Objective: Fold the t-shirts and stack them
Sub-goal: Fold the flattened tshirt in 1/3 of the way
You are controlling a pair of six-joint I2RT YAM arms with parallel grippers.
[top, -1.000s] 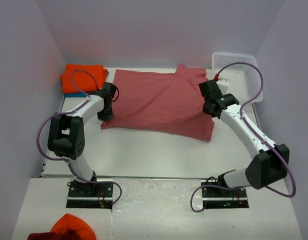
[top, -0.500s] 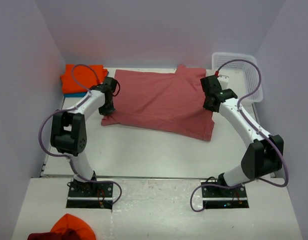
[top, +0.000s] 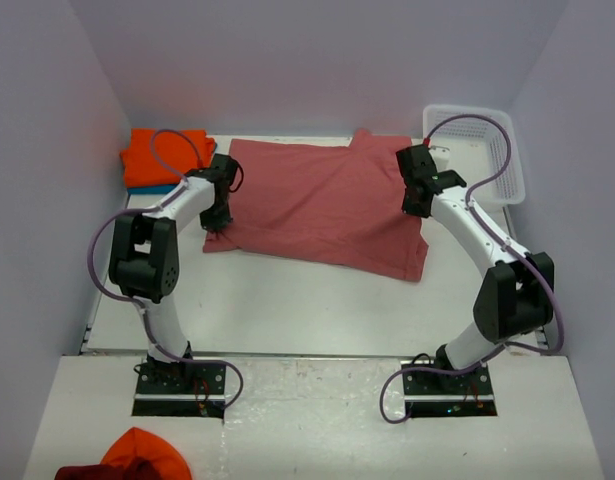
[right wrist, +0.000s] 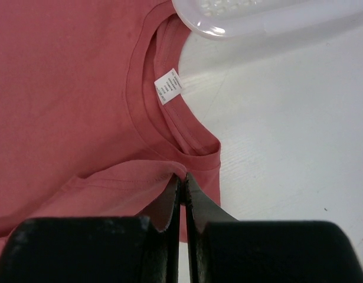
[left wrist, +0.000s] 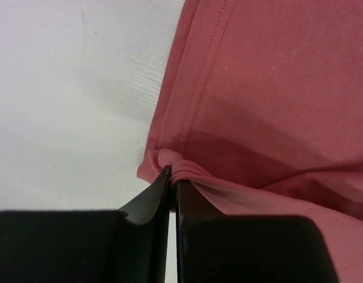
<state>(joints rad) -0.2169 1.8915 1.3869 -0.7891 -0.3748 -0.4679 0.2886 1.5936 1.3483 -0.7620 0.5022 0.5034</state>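
Note:
A dusty salmon-red t-shirt (top: 322,205) lies spread across the middle of the table. My left gripper (top: 216,216) is shut on its left edge; the pinched hem bunches at the tips in the left wrist view (left wrist: 172,171). My right gripper (top: 413,207) is shut on its right edge beside the collar, where the cloth folds into the tips (right wrist: 182,175). A small white tag (right wrist: 169,86) shows inside the collar. A folded bright orange t-shirt (top: 162,155) lies at the back left on a teal-blue one (top: 152,188), of which only an edge shows.
A white plastic lattice basket (top: 482,150) stands at the back right, its rim in the right wrist view (right wrist: 258,17). Purple walls close in the back and sides. Orange and dark red cloth (top: 127,462) lies on the near shelf, front left.
Both grippers have moved away from me toward the back of the table, but the shirt has barely moved. The near-left corner has shifted back slightly.

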